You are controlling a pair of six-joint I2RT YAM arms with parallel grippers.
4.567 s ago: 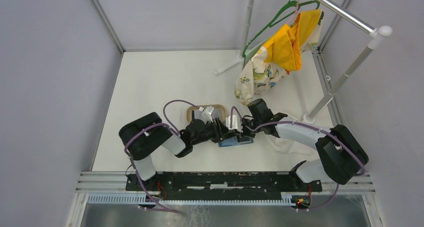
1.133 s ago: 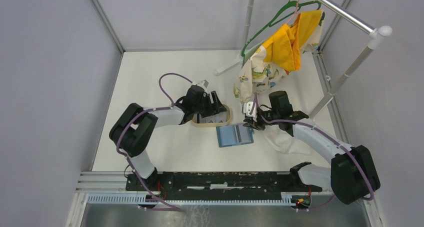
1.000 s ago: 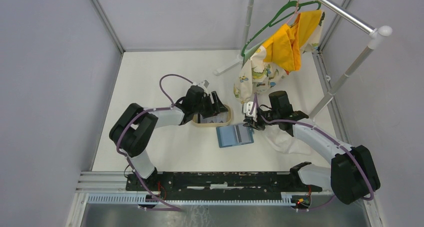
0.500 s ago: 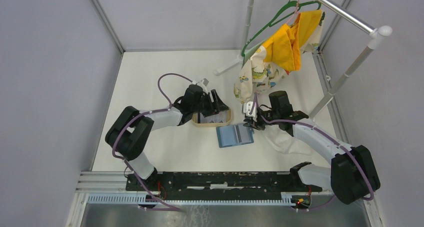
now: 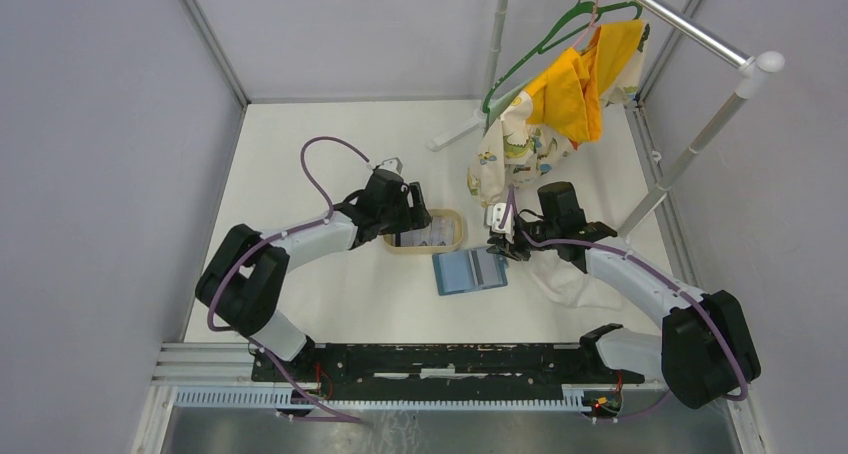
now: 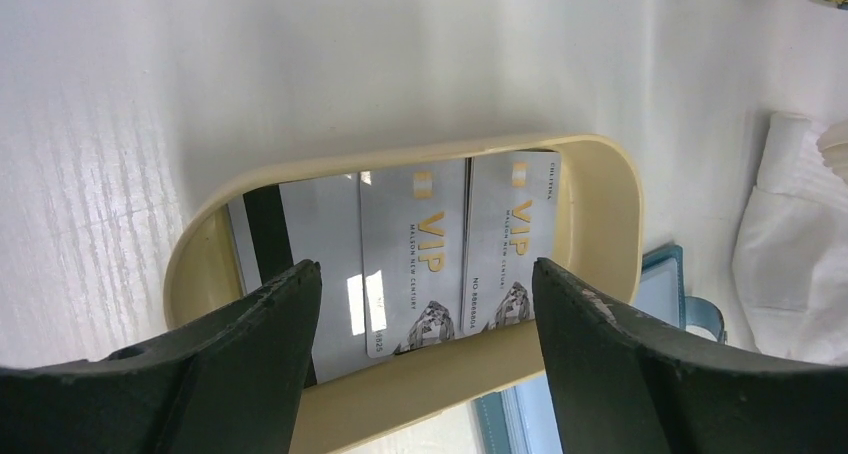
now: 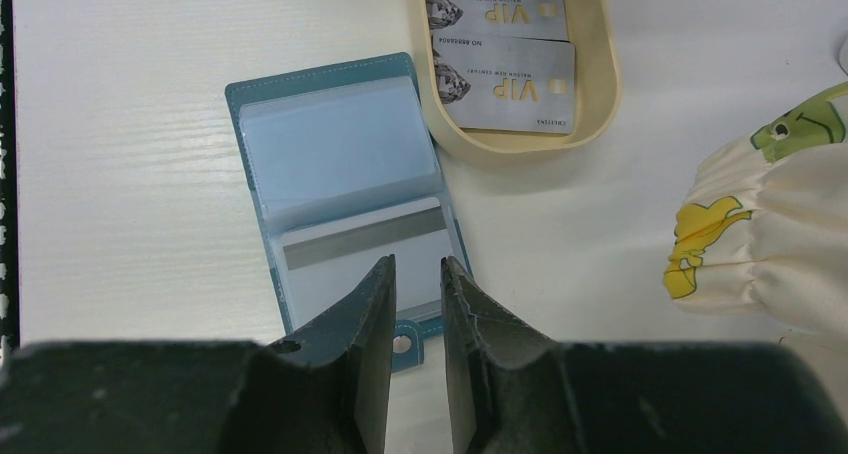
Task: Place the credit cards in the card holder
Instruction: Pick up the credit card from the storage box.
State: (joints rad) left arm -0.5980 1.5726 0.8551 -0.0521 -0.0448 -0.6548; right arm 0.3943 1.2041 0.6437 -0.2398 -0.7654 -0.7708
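The blue card holder (image 5: 468, 271) lies open on the table, and a pale card with a grey stripe (image 7: 365, 249) sits in its lower pocket. Three credit cards (image 6: 415, 264) lie flat in the tan oval tray (image 5: 455, 236): two silver ones face up and one showing a black stripe (image 6: 265, 234). My left gripper (image 6: 425, 274) hovers over the tray's left end, open wide, with nothing between its fingers. My right gripper (image 7: 418, 264) hangs above the holder's snap tab (image 7: 403, 344). Its jaws stand a narrow gap apart and hold nothing.
A white cloth (image 5: 570, 279) lies right of the holder under the right arm. A clothes rack (image 5: 690, 24) at the back right carries a green hanger and a yellow and printed garment (image 5: 560, 104). The rack's white foot (image 5: 455, 134) reaches onto the table.
The left gripper has moved toward the back of the table and to the left over the tray and its jaws have spread wider. The right gripper has risen and moved a little aside. The holder has not moved, but the cards have shifted a little to the right with the tray.
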